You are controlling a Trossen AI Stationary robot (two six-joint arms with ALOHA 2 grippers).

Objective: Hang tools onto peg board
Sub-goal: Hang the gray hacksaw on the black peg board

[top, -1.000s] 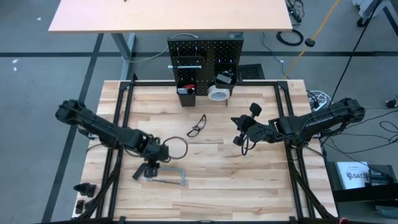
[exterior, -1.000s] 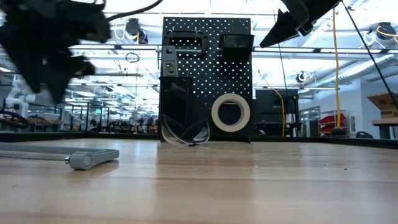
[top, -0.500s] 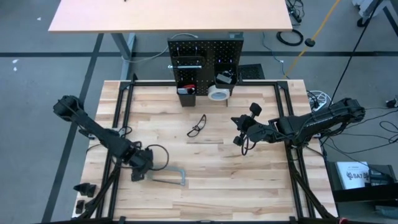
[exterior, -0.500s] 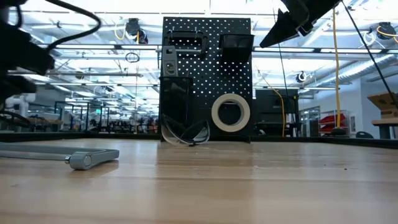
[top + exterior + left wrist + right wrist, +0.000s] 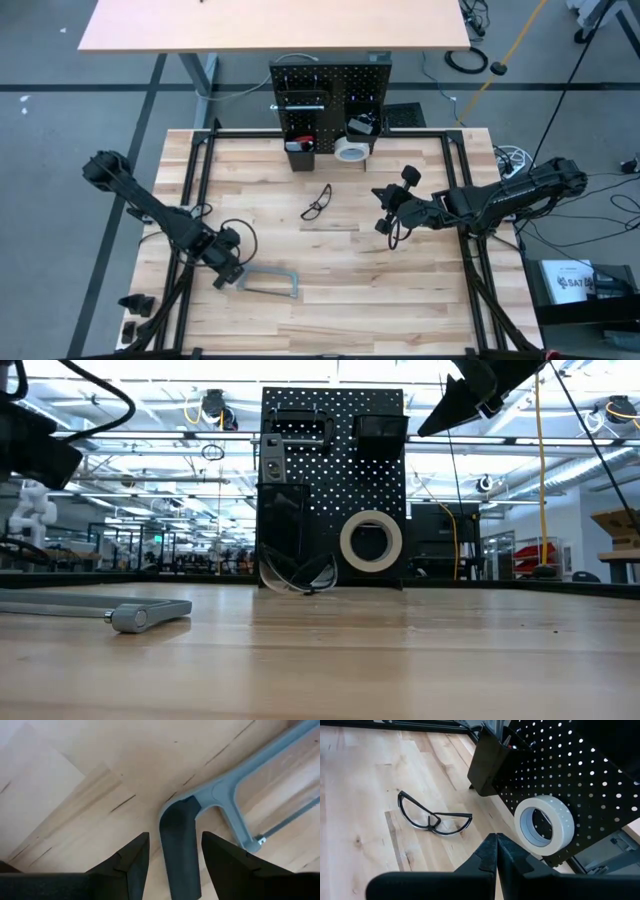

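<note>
A grey frame tool (image 5: 270, 283) with a dark handle (image 5: 180, 845) lies flat on the table near its front left; in the low view it shows as a grey bar (image 5: 100, 608). My left gripper (image 5: 225, 272) points down over that handle. It is open, one finger on each side of the handle (image 5: 175, 837), with a gap on both sides. My right gripper (image 5: 383, 222) hangs shut above the table's right middle (image 5: 495, 840). The peg board (image 5: 330, 85) stands upright at the far edge, and a white tape roll (image 5: 542, 822) sits against it.
Black safety glasses (image 5: 317, 202) lie on the table between the peg board and the arms (image 5: 432, 820). A black bin (image 5: 490, 767) on the board holds tools. Bare wood stretches across the table's near middle and right.
My left gripper has moved toward the table's left and near edges, has come down a little, and its wrist has rolled; it now stands over the tool's handle. The grey tool has stayed where it was.
</note>
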